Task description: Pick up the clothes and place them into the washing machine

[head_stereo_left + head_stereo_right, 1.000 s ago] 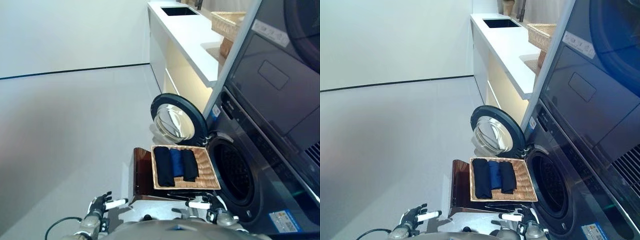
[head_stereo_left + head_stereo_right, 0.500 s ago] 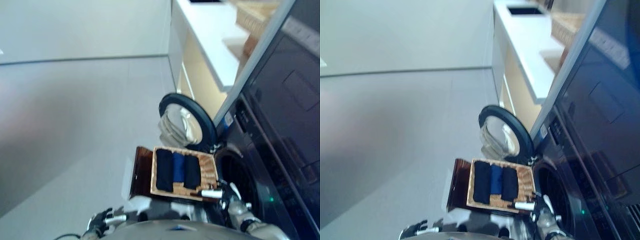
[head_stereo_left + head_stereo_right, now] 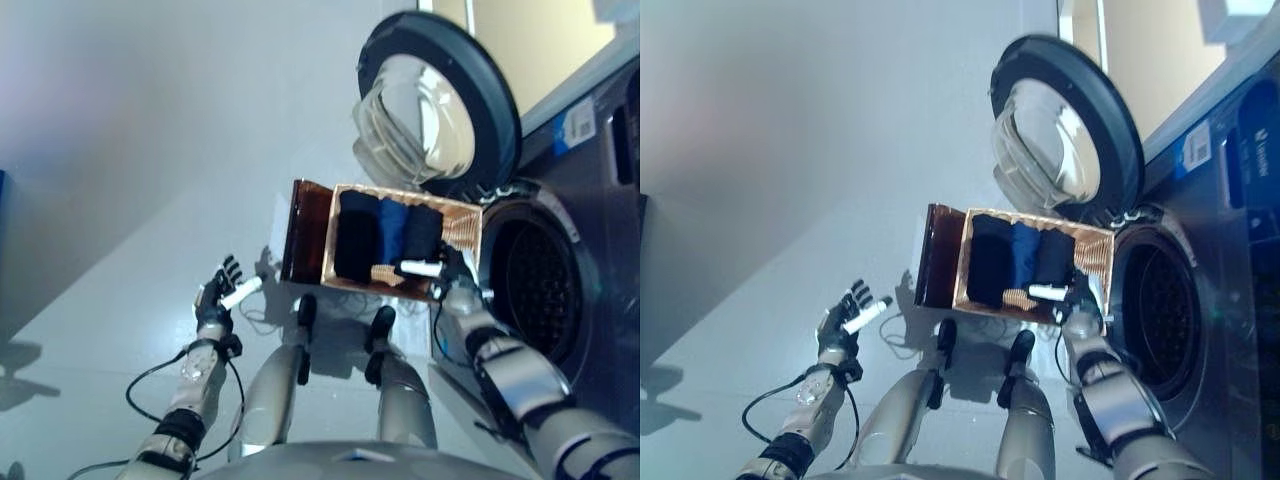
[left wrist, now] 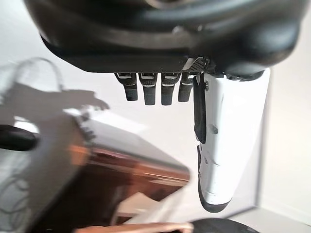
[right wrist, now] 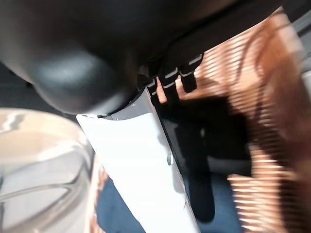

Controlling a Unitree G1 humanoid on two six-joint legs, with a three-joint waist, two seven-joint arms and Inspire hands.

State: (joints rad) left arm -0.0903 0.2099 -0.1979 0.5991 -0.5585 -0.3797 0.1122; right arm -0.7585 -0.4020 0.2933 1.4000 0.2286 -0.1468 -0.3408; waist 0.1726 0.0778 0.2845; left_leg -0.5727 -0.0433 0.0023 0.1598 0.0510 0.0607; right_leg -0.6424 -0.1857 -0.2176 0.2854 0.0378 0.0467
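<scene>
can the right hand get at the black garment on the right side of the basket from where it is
Probably yes: the right hand hovers open at the wicker basket rim, right beside the black garment, with nothing covering it.

— How's the light?

— Bright and even from overhead. The floor (image 3: 120, 200) is pale, dimmer towards the far left. The cabinet (image 3: 540, 40) at the far right glows brightest.

— Any glare?

— White highlights streak the door glass (image 3: 415, 115); in the right wrist view the same glass (image 5: 39, 155) is washed out.

— Dark spots?

— The drum (image 3: 535, 290) is nearly black inside. The clothes (image 3: 385, 235) show as flat dark blocks with hardly any folds.

— Blur?

— Both wrist views are smeared. The basket (image 5: 262, 63) weave runs into streaks, and the stool (image 4: 121, 174) is soft, with its brown side catching a sheen.
</scene>
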